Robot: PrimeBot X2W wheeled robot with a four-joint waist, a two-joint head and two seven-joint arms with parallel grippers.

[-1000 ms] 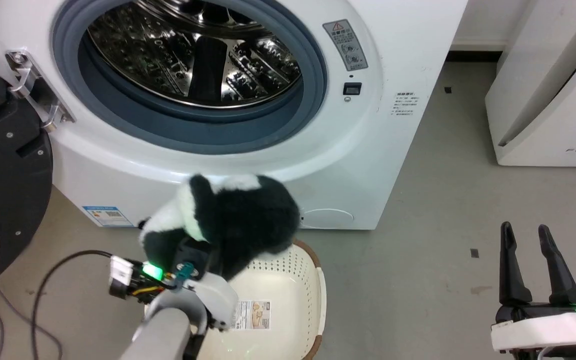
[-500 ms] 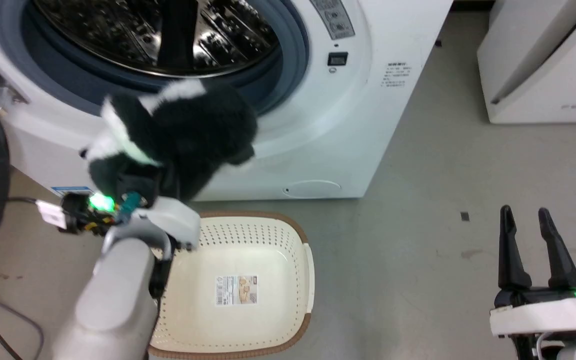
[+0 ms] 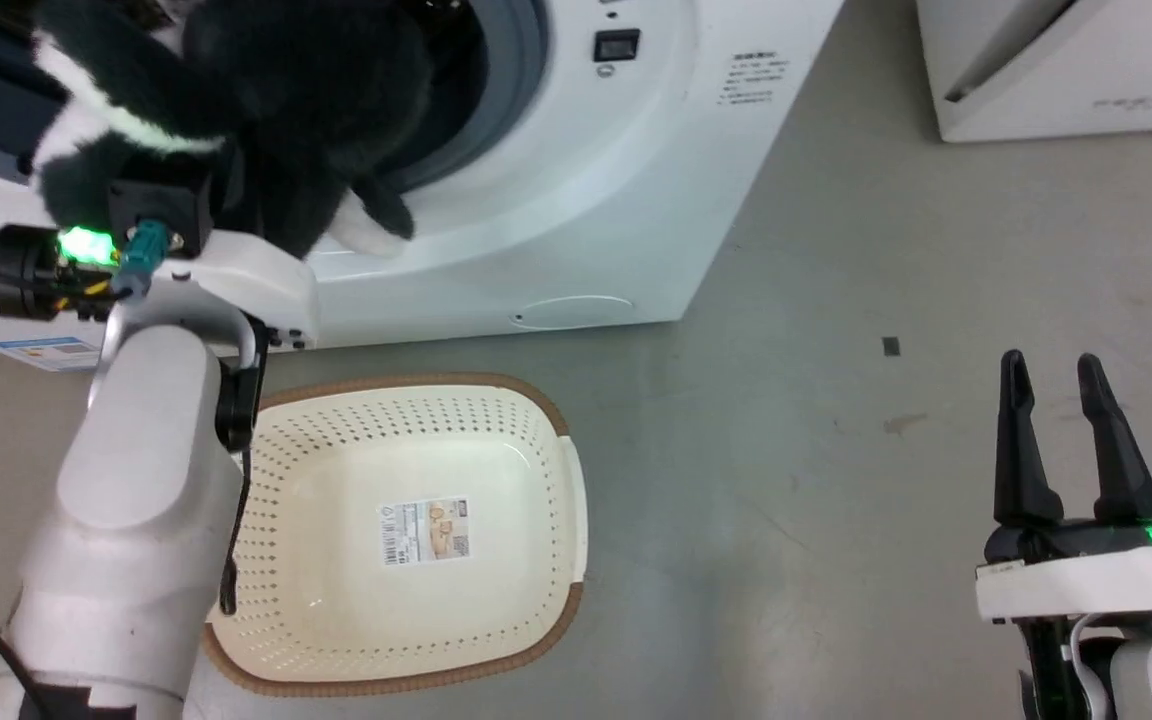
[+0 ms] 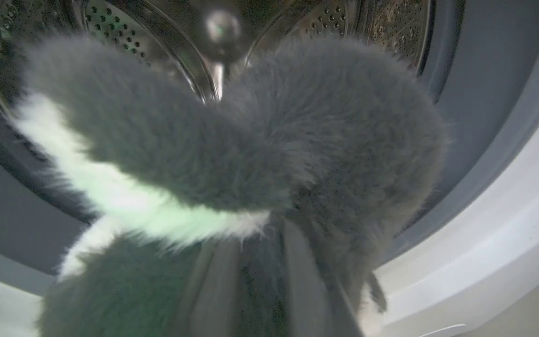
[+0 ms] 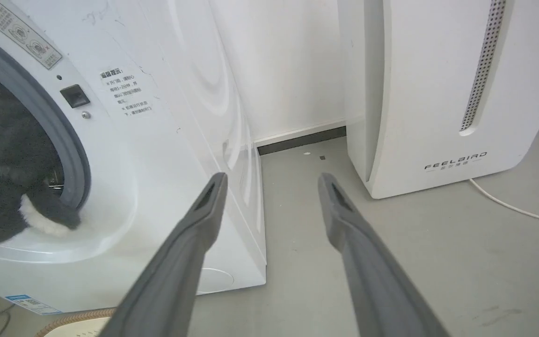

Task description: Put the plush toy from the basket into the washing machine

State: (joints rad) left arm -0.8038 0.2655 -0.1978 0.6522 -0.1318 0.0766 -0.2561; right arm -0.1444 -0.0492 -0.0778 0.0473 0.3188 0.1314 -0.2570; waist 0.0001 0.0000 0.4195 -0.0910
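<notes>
Grey floor (image 3: 786, 300); upper left of frame, left gripper (image 4: 255, 262) pinches plush toy (image 3: 266, 90) at washing machine (image 3: 586, 200) mouth, drum (image 4: 110, 18) directly ahead.

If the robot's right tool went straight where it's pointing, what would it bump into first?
Probably the dark strip at the wall's foot, in the gap between the washing machine and the white appliance. The open right tool aims over the floor there, though depth is hard to judge.
</notes>
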